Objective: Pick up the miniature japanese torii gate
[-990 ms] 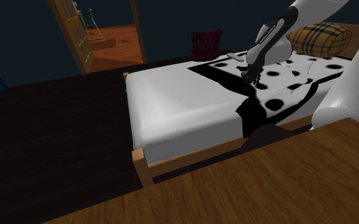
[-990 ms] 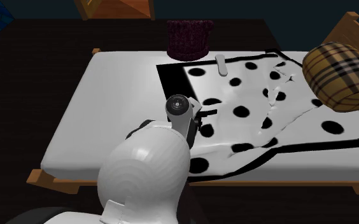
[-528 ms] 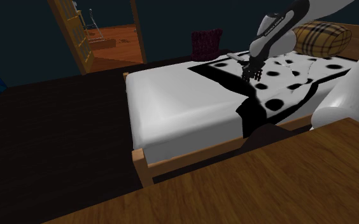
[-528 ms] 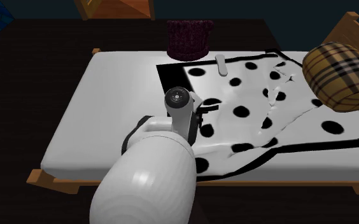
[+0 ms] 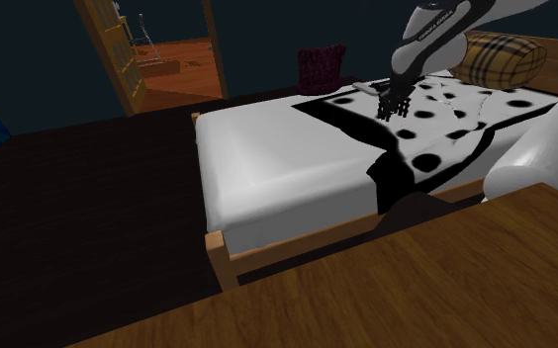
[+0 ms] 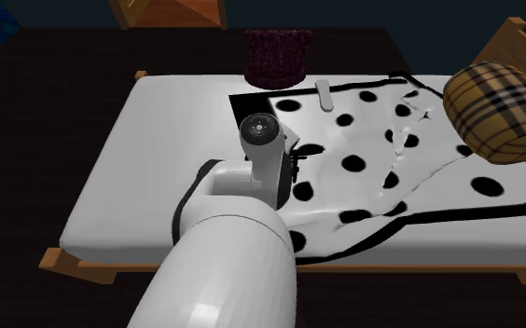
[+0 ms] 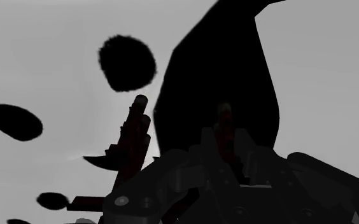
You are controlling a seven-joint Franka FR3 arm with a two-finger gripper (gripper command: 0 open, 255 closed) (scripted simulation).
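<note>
Torii gate (image 7: 135, 130): dark red, slender posts | seemingly clasped in gripper (image 5: 396, 109)

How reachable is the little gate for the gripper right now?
Yes, it seems: the gate looks clasped between the fingers of the gripper, above the spotted blanket, with nothing in the way.

In the shoulder view the torii gate (image 5: 399, 111) under the gripper (image 5: 396, 101) is too small and dark to make out, and the arm (image 5: 445, 25) is cut off by the top edge. In the wrist view the gate's lower part is hidden behind the gripper's black body. In the second exterior view the arm's white link covers the near edge of the bed (image 6: 159, 140) and part of the dotted blanket (image 6: 392, 158).
</note>
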